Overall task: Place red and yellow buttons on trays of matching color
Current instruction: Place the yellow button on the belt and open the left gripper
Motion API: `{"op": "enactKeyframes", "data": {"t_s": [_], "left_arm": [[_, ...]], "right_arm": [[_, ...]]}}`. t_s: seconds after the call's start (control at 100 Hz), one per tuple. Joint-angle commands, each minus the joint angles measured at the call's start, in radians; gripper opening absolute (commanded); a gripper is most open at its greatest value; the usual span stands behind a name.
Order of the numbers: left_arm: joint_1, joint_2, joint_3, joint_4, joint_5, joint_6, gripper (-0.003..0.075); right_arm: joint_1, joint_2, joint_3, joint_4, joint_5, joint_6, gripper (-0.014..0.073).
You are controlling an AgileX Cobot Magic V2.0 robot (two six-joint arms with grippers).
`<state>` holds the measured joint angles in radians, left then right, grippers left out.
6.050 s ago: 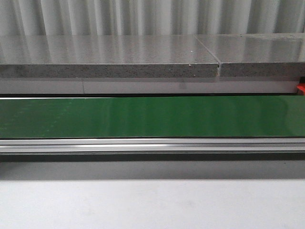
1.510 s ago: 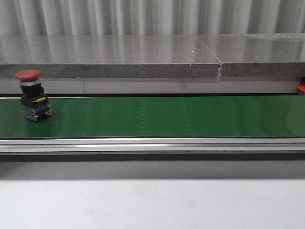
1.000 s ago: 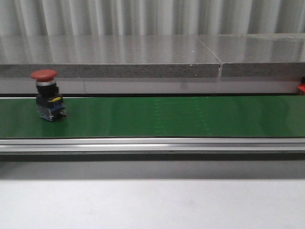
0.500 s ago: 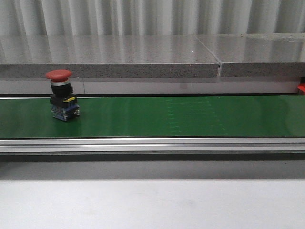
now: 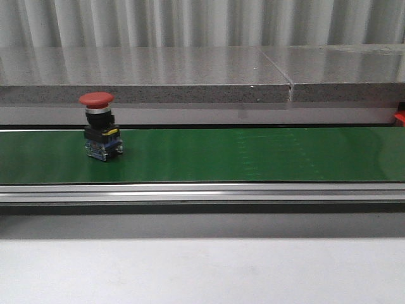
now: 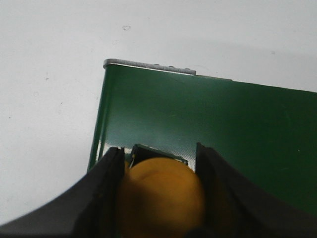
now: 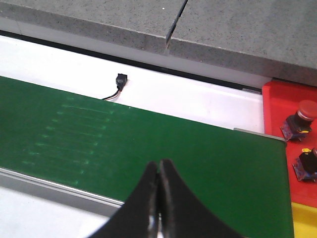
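Six seconds earlier the green belt (image 5: 253,155) carried nothing in the front view. A red button (image 5: 101,126), standing upright on its black and blue base, then came in at the belt's left end and travelled steadily rightward, a little farther in each picture. By now it had reached a spot still left of the belt's middle. The faint pale marks on the belt (image 5: 272,155) also drifted rightward with it.

red-capped button (image 5: 101,133) on green belt (image 5: 253,155); red tray (image 7: 282,106).
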<state>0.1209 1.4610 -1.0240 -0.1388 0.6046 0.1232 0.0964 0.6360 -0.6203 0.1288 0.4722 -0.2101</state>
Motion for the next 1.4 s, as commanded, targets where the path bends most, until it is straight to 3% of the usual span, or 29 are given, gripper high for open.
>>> {"op": "enactKeyframes", "data": {"t_s": [0.0,0.23,0.3,0.4,0.59,0.67,0.97,1.39], "left_arm": [[-0.007,-0.029,-0.021,-0.013,-0.077,-0.001,-0.002],[-0.007,0.006,-0.02,-0.013,-0.064,-0.001,-0.0016],[-0.007,0.008,-0.02,-0.013,-0.062,-0.001,0.0024],[-0.007,0.008,-0.02,-0.013,-0.059,-0.001,0.0149],[-0.007,0.008,-0.02,-0.013,-0.049,-0.001,0.049],[-0.007,0.008,-0.02,-0.022,-0.049,-0.001,0.0555],[-0.007,-0.064,-0.02,-0.048,-0.059,-0.001,0.0557],[-0.132,-0.419,-0.001,-0.048,-0.064,0.025,0.0554]], "right_arm": [[0.0,-0.006,-0.024,0.005,-0.068,-0.007,-0.0068],[0.0,-0.006,-0.024,0.005,-0.068,-0.007,-0.0068],[0.0,-0.006,-0.024,0.005,-0.069,-0.007,-0.0068],[0.0,-0.006,-0.024,0.005,-0.069,-0.007,-0.0068],[0.0,-0.006,-0.024,0.005,-0.069,-0.007,-0.0068],[0.0,-0.006,-0.024,0.005,-0.069,-0.007,-0.0068],[0.0,-0.006,-0.024,0.005,-0.069,-0.007,-0.0068],[0.0,-0.006,-0.024,0.005,-0.069,-0.007,-0.0068]]}}
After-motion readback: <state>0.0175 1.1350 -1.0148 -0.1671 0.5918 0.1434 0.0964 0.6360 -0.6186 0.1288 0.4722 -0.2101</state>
